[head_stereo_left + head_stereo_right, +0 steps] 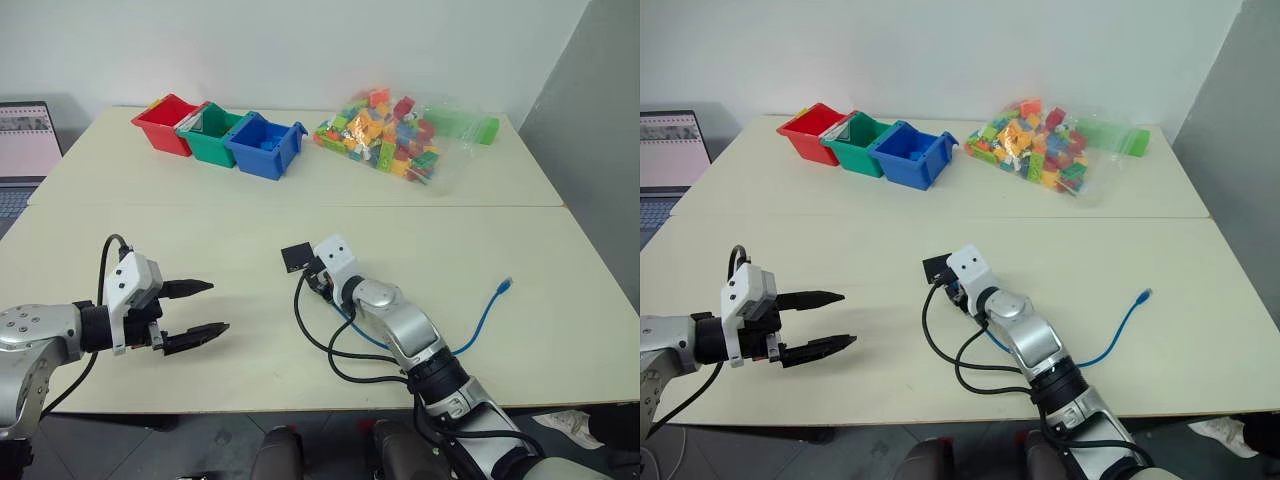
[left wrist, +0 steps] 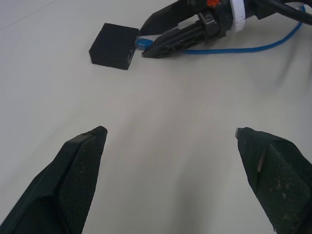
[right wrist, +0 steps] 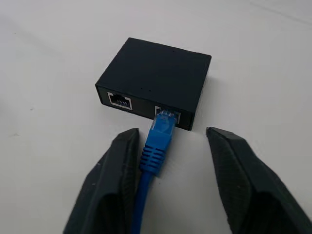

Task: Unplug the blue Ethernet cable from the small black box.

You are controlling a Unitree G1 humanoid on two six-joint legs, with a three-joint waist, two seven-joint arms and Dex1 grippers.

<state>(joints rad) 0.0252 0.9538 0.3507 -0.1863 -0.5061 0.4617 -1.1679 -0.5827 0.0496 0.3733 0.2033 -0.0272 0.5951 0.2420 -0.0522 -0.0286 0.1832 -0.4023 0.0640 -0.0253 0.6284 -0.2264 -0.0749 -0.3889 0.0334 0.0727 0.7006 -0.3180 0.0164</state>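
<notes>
The small black box [image 1: 297, 257] is lying near the frame's centre with the blue Ethernet cable [image 3: 158, 142] still plugged in. The right gripper [image 3: 168, 146] is straddling the plug's boot, fingers narrowed but not yet pinching, presumably lining up to pull it out. At lower left, the left gripper [image 1: 198, 312] is hovering wide open, well apart.

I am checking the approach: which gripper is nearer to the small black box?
The right gripper: its fingers flank the blue Ethernet cable plug right at the small black box. The left gripper hovers well off to the box's left, open.

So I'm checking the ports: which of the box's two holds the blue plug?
The port nearer the box's corner, between the right pincer's fingers; the other port sits empty.
</notes>
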